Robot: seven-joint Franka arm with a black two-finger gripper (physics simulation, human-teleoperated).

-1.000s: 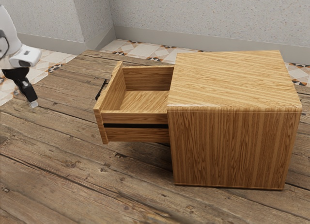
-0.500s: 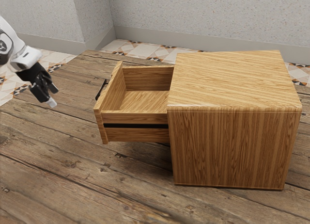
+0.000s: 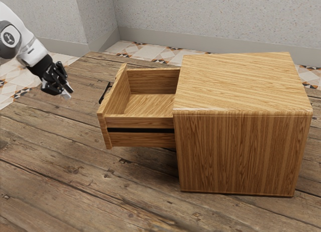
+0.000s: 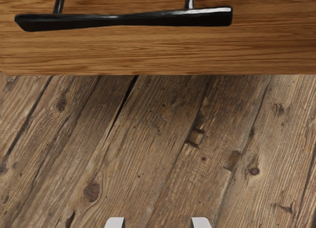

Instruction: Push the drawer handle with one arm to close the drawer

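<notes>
One box-shaped cabinet (image 3: 241, 151) of striped, honey-brown wood stands upright on the desk (image 3: 60, 166), which is made of weathered brown planks with dark seams and knots. Its matching wooden drawer (image 3: 150, 122) is out, jutting toward the exterior view's left, so I can see down onto the grained bottom and inner walls. A black strip (image 3: 140, 130) runs lengthwise along the drawer's outer side.

The slim black bar handle (image 3: 105, 92) is on the drawer's front panel, the face farthest from the cabinet. In the wrist view I see it close up: a long, glossy bar, pinched thinner along its middle, held off the wood by two dark posts (image 4: 189, 0). The panel's straight lower edge lies beneath the bar, with the planks below that.

My black tool (image 3: 66, 91) hangs tilted from the white arm (image 3: 32, 51), over the desk on the exterior view's left, on the handle's side of the drawer. It is released, grasping nothing: its two pale fingertips (image 4: 114, 222) stand apart in the wrist view. They are separate from the handle, with a gap between, and touch neither bar nor panel.

Behind the desk, a floor (image 3: 150, 52) of cream, orange and dark patterned tiles meets a grey baseboard (image 3: 200, 45) under a speckled pale wall (image 3: 200, 13).
</notes>
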